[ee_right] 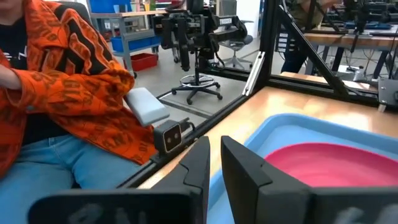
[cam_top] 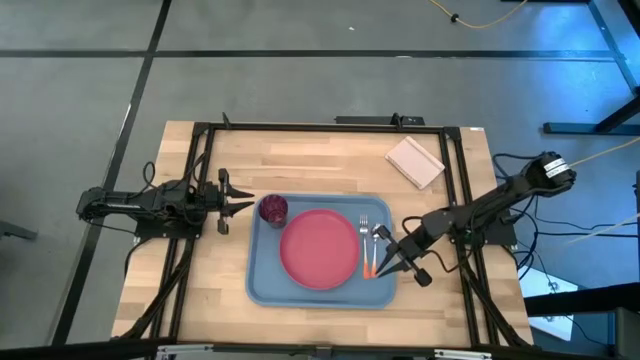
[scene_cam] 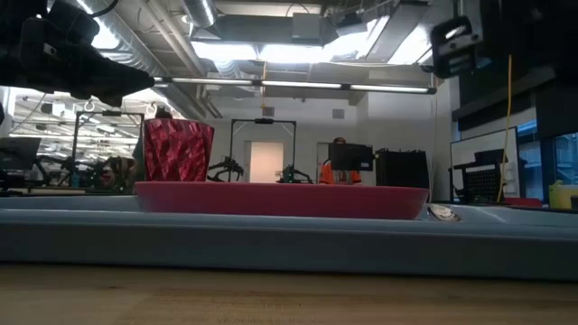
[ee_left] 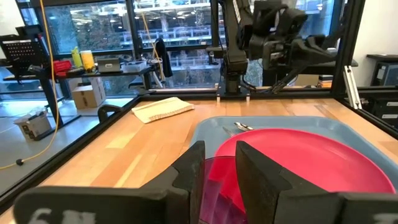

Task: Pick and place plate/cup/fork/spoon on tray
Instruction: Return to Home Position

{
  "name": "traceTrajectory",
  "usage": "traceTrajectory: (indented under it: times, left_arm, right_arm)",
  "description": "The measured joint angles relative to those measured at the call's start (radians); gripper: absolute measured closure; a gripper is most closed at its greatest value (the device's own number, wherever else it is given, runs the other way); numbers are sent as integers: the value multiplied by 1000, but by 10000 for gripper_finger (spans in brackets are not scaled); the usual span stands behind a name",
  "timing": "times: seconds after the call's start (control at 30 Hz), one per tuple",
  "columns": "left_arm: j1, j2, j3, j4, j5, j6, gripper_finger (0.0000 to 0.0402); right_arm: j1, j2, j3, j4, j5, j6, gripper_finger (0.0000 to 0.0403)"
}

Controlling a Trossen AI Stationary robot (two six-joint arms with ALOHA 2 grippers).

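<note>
Large light-blue rectangular plastic tray [cam_top: 262, 285] is sitting on the wooden tabletop [cam_top: 215, 290], carrying round pink-red plate [cam_top: 319, 249], maroon cup [cam_top: 273, 209], orange-handled fork [cam_top: 365, 240] and spoon [cam_top: 376, 250]. Left tool [cam_top: 243, 207] is hovering beside cup, jaws narrow, empty; right tool [cam_top: 385, 267] likewise over handles.

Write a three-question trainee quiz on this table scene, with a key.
1. True or false: the round pink-red plastic plate lies on the light-blue rectangular tray.
2. Which stands nearer the left gripper: (a) the small maroon cup, (b) the orange-handled fork?
3. Fill in: the orange-handled spoon lies between the plate and the ____ gripper.

Key: 1 true; 2 a; 3 right.
</note>
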Motion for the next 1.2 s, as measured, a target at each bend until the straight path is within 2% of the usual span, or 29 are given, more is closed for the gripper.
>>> traceTrajectory:
  times: [0.2,0.3,0.5,0.83,1.0,1.2]
  left_arm:
    - [0,0,0,0,0,0,319]
    - [0,0,0,0,0,0,319]
    - [0,0,0,0,0,0,319]
    - [0,0,0,0,0,0,319]
    - [0,0,0,0,0,0,319]
    - [0,0,0,0,0,0,319]
  right_arm:
    - [0,0,-58,30,2,33,358]
    - [0,0,-60,33,4,132,358]
    - [1,0,-60,39,97,361,358]
    - [1,0,-60,57,120,363,358]
    - [-18,-19,-60,71,49,332,358]
    - [-52,-61,-96,78,43,333,358]
